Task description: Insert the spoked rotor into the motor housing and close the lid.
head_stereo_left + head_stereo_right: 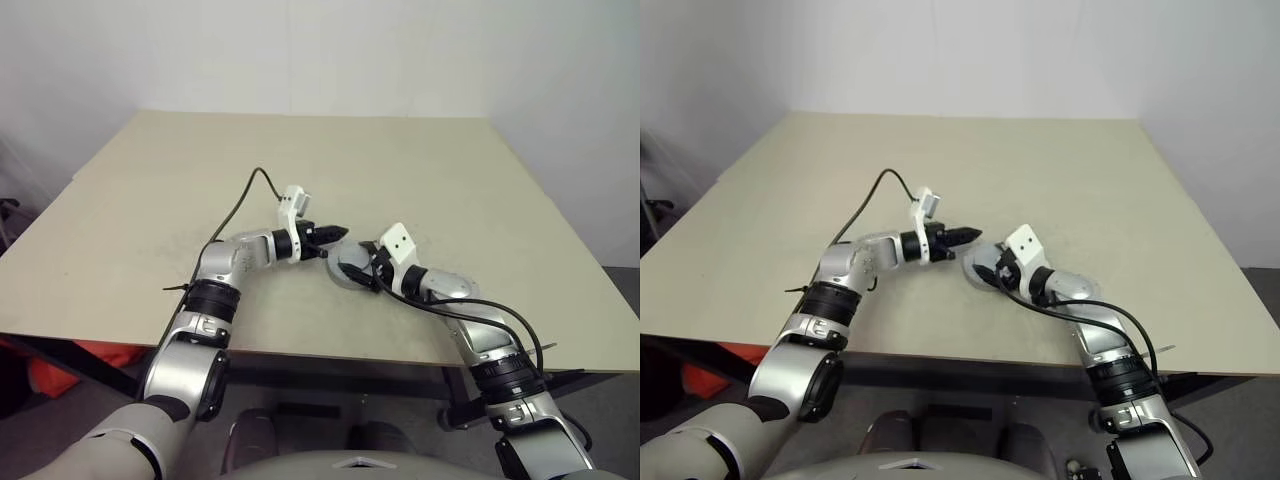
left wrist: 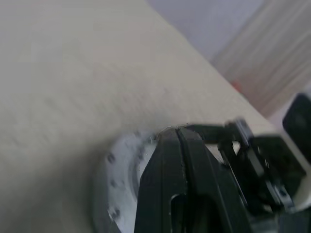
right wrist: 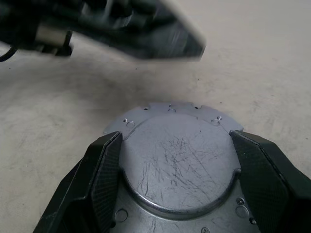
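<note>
A: Where's the grey round metal lid (image 3: 180, 160) with the notched edge?

B: On top of the motor housing on the beige table (image 1: 180, 200), between the right gripper (image 3: 177, 189)'s wide-spread black fingers (image 3: 104, 170), which flank its raised centre.

A: And the left gripper (image 2: 177, 141)?

B: Just above the lid's far rim, fingers pressed together, empty.

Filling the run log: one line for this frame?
stage: lid on motor housing | right gripper: fingers either side of lid, contact unclear | left gripper: shut, empty, above lid's edge
</note>
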Controlling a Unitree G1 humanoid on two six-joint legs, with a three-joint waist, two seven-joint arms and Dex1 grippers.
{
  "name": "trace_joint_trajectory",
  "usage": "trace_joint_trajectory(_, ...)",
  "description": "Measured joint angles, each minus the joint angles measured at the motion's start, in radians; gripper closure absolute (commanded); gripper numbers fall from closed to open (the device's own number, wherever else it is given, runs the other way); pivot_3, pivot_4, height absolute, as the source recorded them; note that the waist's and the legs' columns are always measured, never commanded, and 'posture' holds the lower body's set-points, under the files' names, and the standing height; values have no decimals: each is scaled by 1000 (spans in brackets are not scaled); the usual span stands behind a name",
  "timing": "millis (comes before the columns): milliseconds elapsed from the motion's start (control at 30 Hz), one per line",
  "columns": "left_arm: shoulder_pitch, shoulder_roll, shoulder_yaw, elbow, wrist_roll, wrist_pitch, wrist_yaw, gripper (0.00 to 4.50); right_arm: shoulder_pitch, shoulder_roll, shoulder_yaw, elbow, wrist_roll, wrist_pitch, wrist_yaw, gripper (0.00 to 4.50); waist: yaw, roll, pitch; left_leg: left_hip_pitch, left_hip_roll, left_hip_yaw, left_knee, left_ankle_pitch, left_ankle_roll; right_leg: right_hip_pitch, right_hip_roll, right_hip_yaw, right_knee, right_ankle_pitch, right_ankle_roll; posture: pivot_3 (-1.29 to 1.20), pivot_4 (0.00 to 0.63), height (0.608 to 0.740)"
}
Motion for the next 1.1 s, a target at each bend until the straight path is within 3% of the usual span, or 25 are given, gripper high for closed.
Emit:
trace_joint_trajectory(500,87,22,-63,-100,56,15,42,4471,-7,0,-2,13,5,11,-8,1414,0,0,0,4,0,0,0,0,0,4,-2,0,-2,-1,2,0,0,740)
trace_joint_trajectory(633,99,20,-64,-119,56,25,53,4500,-9,1,-18,11,10,30,-14,113,0,0,0,5,0,0,-1,0,0,3,-2,0,-3,-1,2,0,0,740)
trace_joint_trajectory(667,103,22,-64,-119,57,30,54,4500,-10,1,-29,10,13,42,-16,26,1,0,0,4,0,0,-1,0,0,3,-2,0,-4,-1,3,0,0,740)
trace_joint_trajectory(933,104,17,-68,-126,56,31,45,4500,-3,-24,-46,-78,40,142,-18,26,3,1,0,-2,-2,0,-1,0,0,0,-6,-1,-4,-2,4,0,0,740)
trace_joint_trajectory(1100,102,17,-68,-126,57,27,43,4500,-1,-37,-168,-144,122,221,-22,26,3,1,0,-2,-4,0,-2,-1,2,0,-8,-1,-4,-2,5,0,0,740)
